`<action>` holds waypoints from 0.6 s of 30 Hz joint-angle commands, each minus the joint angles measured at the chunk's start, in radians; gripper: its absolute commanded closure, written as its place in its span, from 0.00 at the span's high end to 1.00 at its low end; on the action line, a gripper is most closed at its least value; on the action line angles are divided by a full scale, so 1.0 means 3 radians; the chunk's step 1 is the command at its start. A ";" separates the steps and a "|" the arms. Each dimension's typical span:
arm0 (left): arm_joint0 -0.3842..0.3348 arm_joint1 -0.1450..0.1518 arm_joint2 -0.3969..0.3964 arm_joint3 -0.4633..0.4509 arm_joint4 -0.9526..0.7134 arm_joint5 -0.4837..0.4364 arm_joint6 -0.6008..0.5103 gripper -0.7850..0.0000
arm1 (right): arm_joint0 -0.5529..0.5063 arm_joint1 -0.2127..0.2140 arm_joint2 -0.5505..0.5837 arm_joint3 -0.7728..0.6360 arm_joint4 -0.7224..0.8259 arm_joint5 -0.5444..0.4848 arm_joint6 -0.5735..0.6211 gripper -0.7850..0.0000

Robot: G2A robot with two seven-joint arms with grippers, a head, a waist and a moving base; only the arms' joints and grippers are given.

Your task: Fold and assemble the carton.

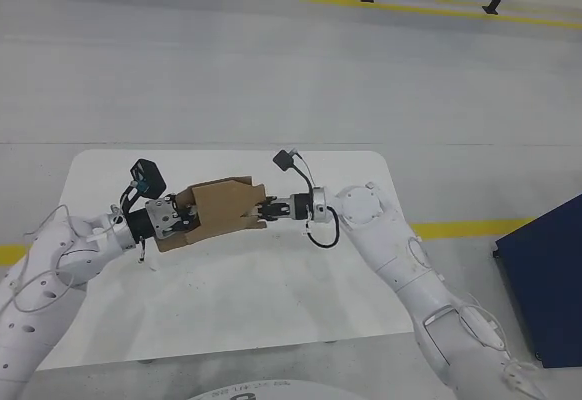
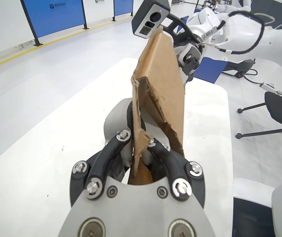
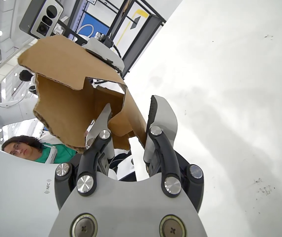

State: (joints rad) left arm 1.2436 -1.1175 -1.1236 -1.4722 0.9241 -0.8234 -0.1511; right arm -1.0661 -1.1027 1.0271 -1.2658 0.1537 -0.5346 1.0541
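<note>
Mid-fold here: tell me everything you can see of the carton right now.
The carton is plain brown corrugated cardboard, only partly folded: panels bent at angles, flaps loose, edges ragged. It appears lifted off the white table, spanning between the two arms. The left gripper is shut on a thin edge at one end. The right gripper meets a bent flap at the opposite end; whether it clamps it cannot be told.
</note>
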 commanded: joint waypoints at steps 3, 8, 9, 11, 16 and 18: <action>-0.0011 -0.0002 0.0011 0.0020 -0.0005 0.0012 0.0015 0.00 | 0.0013 0.0005 -0.0014 0.0017 0.0069 -0.0031 0.0125 0.20; -0.0018 -0.0003 0.0017 0.0021 -0.0006 0.0016 0.0048 0.00 | 0.0023 0.0007 -0.0023 0.0041 0.0120 -0.0050 0.0146 0.00; -0.0017 -0.0003 0.0019 0.0020 -0.0002 0.0011 0.0054 0.00 | 0.0024 0.0008 -0.0020 0.0046 0.0136 -0.0056 0.0143 0.00; -0.0020 -0.0002 0.0023 0.0021 0.0007 0.0000 0.0055 0.00 | 0.0023 0.0010 -0.0014 0.0053 0.0163 -0.0067 0.0137 0.00; -0.0024 0.0001 0.0026 0.0052 0.0005 -0.0035 0.0069 1.00 | 0.0018 0.0015 0.0008 0.0072 0.0215 -0.0066 0.0098 0.00; -0.0014 0.0005 -0.0004 0.0080 -0.0016 -0.0018 0.0100 1.00 | 0.0017 0.0017 0.0020 0.0077 0.0238 -0.0066 0.0079 0.00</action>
State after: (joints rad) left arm 1.2371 -1.1168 -1.1185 -1.4536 0.9234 -0.8328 -0.1274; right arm -1.0607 -1.0980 1.0308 -1.2439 0.2206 -0.5548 1.0811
